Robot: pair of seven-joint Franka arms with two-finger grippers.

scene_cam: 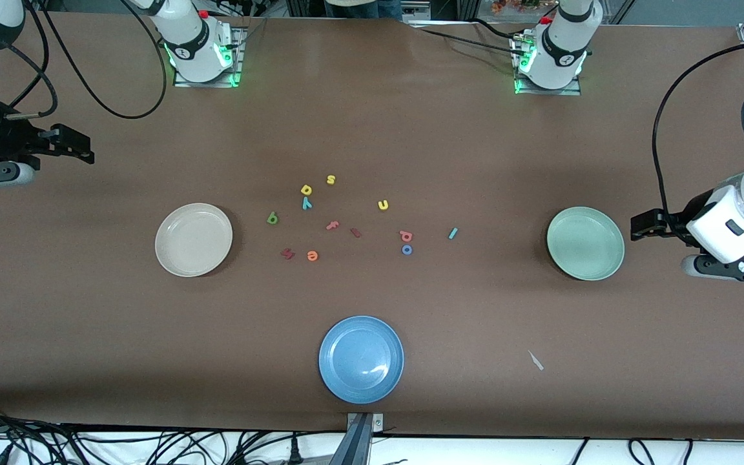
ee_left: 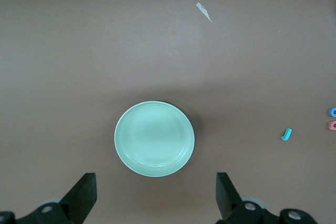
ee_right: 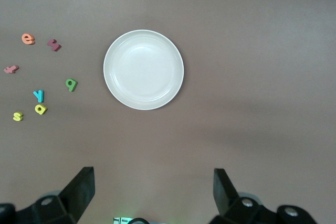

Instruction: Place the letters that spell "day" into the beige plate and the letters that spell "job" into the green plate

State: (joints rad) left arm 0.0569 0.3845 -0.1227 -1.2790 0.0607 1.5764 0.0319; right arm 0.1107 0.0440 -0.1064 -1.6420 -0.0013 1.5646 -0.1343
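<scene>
The beige plate lies toward the right arm's end and the green plate toward the left arm's end; neither holds anything. Between them lie the green d, teal y, yellow a, teal j, blue o and pinkish-red b. My right gripper hangs open over bare table at its own end. My left gripper hangs open over the table beside the green plate.
A blue plate sits near the front edge. Among the task letters lie a yellow s, yellow u, orange e, pink f and two dark red letters. A white scrap lies nearer the camera than the green plate.
</scene>
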